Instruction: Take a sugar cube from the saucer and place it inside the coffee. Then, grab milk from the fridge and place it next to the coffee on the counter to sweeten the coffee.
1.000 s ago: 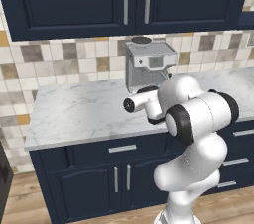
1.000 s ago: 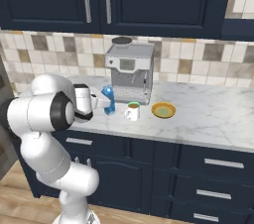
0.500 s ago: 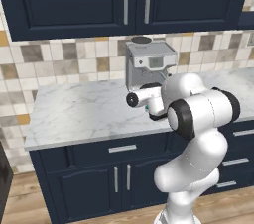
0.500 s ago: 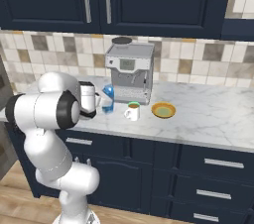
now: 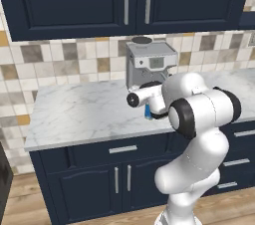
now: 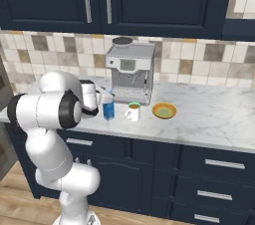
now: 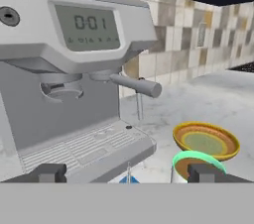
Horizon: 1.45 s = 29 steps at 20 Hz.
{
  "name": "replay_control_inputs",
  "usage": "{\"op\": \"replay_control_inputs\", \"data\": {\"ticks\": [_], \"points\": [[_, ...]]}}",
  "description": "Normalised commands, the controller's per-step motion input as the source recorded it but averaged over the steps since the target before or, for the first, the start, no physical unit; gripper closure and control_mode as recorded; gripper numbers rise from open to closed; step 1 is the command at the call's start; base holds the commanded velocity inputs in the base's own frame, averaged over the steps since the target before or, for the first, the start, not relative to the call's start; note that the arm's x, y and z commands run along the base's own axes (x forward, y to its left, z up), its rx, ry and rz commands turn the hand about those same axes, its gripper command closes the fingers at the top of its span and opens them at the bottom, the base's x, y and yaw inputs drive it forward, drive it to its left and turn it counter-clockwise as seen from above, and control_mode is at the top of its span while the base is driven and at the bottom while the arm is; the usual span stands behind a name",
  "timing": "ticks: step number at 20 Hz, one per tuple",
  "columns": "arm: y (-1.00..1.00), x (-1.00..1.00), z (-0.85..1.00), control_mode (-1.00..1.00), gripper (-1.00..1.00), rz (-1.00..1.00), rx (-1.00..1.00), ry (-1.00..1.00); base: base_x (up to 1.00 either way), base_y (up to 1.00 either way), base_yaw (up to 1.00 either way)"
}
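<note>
Jaws, a moment ago narrower around the milk (image 6: 108,109), now stand spread, leaving it on the counter (image 6: 209,119) beside the coffee (image 6: 133,111), apparently finishing the task.

Arm folded, elbow raised, forearm level. Tool (image 7: 128,172) points horizontally forward. Its two fingertips (image 7: 47,172) stand wide apart, gripping nothing.
</note>
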Motion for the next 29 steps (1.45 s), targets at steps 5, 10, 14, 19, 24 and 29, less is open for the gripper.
{"op": "replay_control_inputs", "data": {"ticks": [5,10,14,19,24,29], "points": [[0.04,-0.85,0.53,-1.0,-1.0,0.0,0.0,-0.23,0.0,0.0,0.0],[0.07,-0.88,1.0,-1.0,-1.0,0.0,0.0,-0.18,0.0,0.0,0.0],[0.0,-0.84,1.0,-1.0,-1.0,0.0,0.0,-0.09,0.0,0.0,0.0],[0.0,-0.87,1.0,-1.0,-1.0,-0.01,0.0,-0.05,0.0,0.0,0.0],[0.05,-0.98,0.81,-1.0,-1.0,-0.04,0.0,0.0,0.0,0.0,0.0],[0.04,-0.98,0.87,-1.0,-1.0,-0.03,0.0,0.0,0.0,0.0,0.0]]}}
